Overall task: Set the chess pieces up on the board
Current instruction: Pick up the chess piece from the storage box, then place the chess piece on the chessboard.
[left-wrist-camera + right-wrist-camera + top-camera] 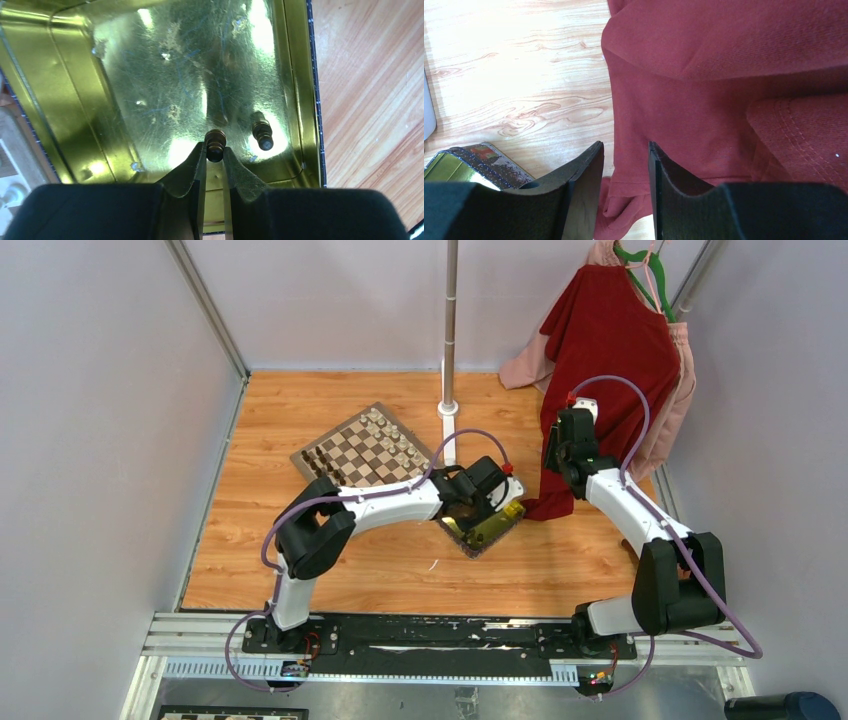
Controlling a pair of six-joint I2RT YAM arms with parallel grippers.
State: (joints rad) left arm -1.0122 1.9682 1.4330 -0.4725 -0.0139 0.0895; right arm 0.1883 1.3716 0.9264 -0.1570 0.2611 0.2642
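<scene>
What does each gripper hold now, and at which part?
Left gripper pinches a dark brown chess piece at its near end, inside the yellow tray. Right gripper is open and holds nothing.

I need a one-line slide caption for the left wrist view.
Left gripper pinches a dark brown chess piece inside the yellow tray; a second dark piece lies beside it.

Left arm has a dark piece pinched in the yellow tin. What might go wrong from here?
1. The left fingers pinch the small dark brown turned chess piece only at their very tips, so it may slip or pivot on the lift.
2. A second dark brown piece lies close beside it in the shiny yellow metal tray and could get knocked.
</scene>
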